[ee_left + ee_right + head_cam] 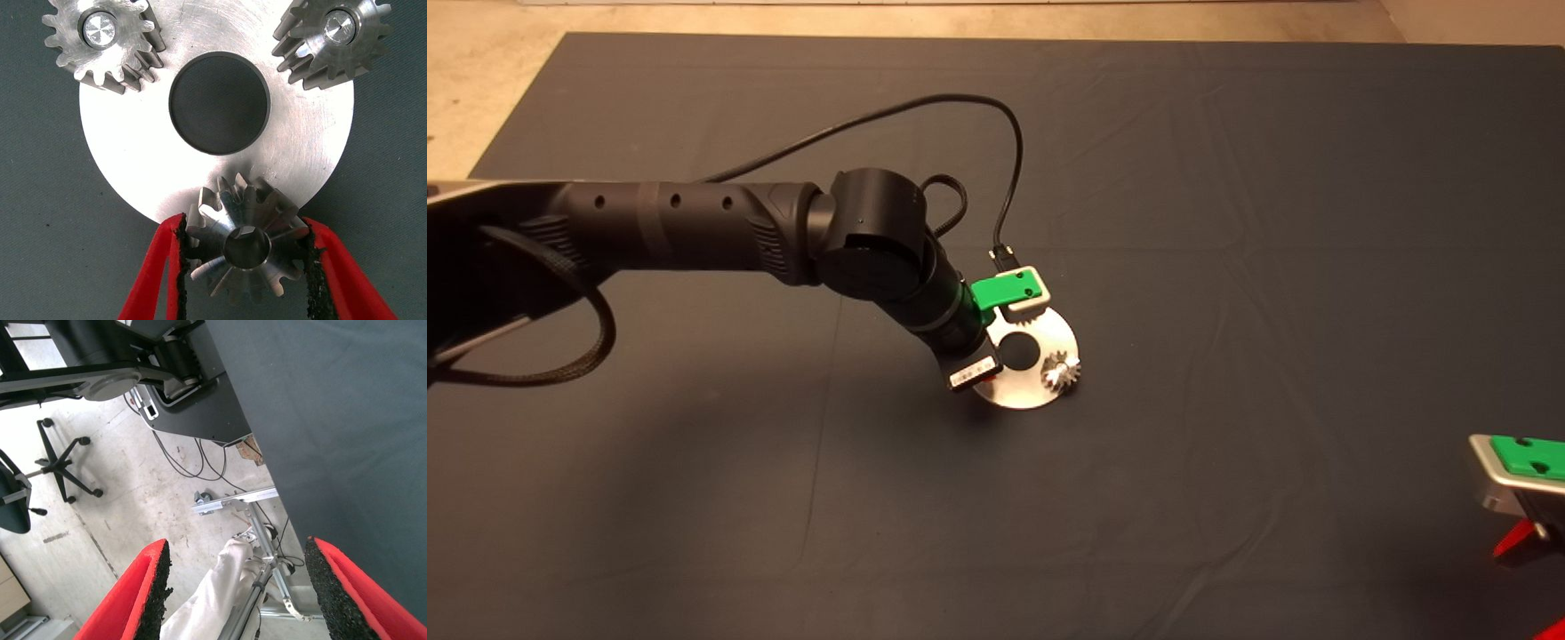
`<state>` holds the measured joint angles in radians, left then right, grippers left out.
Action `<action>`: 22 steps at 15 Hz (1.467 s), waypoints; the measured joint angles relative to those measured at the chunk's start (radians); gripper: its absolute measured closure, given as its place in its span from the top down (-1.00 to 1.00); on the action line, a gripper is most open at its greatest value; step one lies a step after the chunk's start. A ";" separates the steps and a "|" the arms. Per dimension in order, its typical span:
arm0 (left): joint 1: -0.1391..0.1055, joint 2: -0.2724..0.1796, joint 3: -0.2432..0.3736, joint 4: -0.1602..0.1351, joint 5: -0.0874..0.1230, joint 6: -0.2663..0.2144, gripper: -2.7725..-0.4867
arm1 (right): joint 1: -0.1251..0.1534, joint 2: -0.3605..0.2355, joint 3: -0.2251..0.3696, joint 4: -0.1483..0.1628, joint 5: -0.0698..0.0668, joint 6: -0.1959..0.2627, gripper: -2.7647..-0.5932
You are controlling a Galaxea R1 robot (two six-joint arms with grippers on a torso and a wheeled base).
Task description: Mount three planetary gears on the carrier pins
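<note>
Gear point(245, 250) in left pincer point(243, 267); no readable markings.

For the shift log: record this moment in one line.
left pincer gripping third gear at disc edge | two gears pinned | right pincer parked, open

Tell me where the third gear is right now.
In the left wrist view the third gear sits between the left gripper's pads at the disc's edge, apart from the two gears already on pins.

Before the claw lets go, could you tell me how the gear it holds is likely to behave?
The gear looks like solid steel: probably rigid and heavy for its size. Its polished teeth may slip against the left claw pads. It sits tilted at the disc edge, so it might tip off.
</note>
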<state>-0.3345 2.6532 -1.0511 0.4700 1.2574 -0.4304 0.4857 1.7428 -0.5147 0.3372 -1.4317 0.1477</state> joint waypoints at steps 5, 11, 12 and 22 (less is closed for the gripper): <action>0.000 -0.002 0.000 -0.003 -0.001 0.000 -0.67 | 0.000 0.001 -0.007 0.000 -0.001 0.000 -0.19; 0.001 -0.006 0.000 -0.018 -0.023 -0.003 -0.67 | 0.000 0.022 -0.027 0.000 -0.001 0.000 -0.19; 0.003 -0.010 0.000 -0.021 -0.031 -0.003 -0.67 | 0.000 0.027 -0.035 0.000 0.000 0.000 -0.19; 0.003 -0.015 0.000 -0.035 -0.053 -0.026 -0.67 | 0.000 0.064 -0.076 0.000 0.000 0.000 -0.19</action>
<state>-0.3315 2.6383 -1.0515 0.4347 1.2046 -0.4560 0.4857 1.8068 -0.5906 0.3372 -1.4321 0.1477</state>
